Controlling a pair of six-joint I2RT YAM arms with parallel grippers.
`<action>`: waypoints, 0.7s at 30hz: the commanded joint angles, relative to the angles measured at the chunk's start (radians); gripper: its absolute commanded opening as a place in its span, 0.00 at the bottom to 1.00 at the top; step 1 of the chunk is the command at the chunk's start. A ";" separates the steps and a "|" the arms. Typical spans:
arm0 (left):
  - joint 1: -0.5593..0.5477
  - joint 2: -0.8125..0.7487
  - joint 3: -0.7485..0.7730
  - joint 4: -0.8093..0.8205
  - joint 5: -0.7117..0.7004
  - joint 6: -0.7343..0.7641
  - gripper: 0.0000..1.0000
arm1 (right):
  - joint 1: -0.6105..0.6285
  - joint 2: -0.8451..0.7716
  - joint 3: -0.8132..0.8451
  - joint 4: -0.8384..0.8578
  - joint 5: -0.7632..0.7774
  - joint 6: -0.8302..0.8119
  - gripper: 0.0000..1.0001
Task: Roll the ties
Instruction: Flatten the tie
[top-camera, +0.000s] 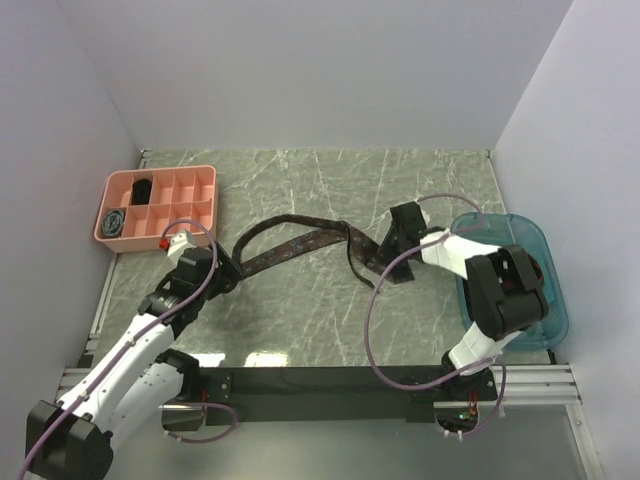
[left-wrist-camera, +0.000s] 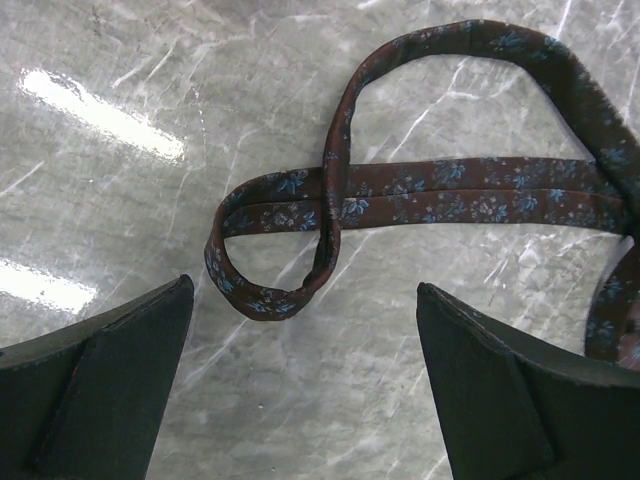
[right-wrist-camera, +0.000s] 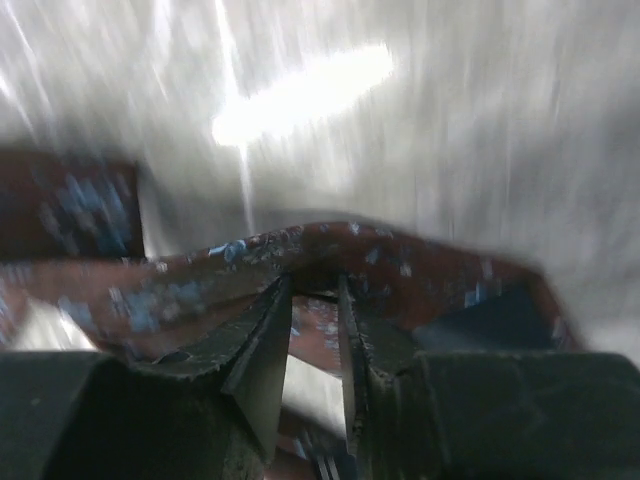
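One dark maroon tie (top-camera: 300, 243) with a blue flower pattern lies as a long strip across the middle of the table. Its middle curls into a small loop (left-wrist-camera: 262, 298) just ahead of my left gripper (left-wrist-camera: 305, 290), which is open and holds nothing. In the top view the left gripper (top-camera: 225, 272) sits at the strip's left end. My right gripper (top-camera: 380, 262) is at the strip's right part. The blurred right wrist view shows the right gripper (right-wrist-camera: 315, 280) shut on a raised fold of the tie (right-wrist-camera: 430, 270).
A pink compartment tray (top-camera: 200, 180) stands at the back left with dark coils (top-camera: 115, 222) in two of its cells. A clear blue bin (top-camera: 530, 235) sits at the right edge under the right arm. Thin purple cables (top-camera: 372, 330) loop off both arms.
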 joint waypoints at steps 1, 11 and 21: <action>0.006 0.022 -0.006 0.057 -0.013 -0.019 0.99 | -0.054 0.074 0.116 -0.014 0.034 -0.006 0.33; 0.004 0.094 -0.003 0.078 -0.022 -0.060 1.00 | -0.137 0.204 0.292 -0.057 -0.011 -0.057 0.34; 0.004 0.191 -0.014 0.155 -0.050 -0.121 0.89 | -0.137 0.214 0.288 -0.042 -0.048 -0.083 0.35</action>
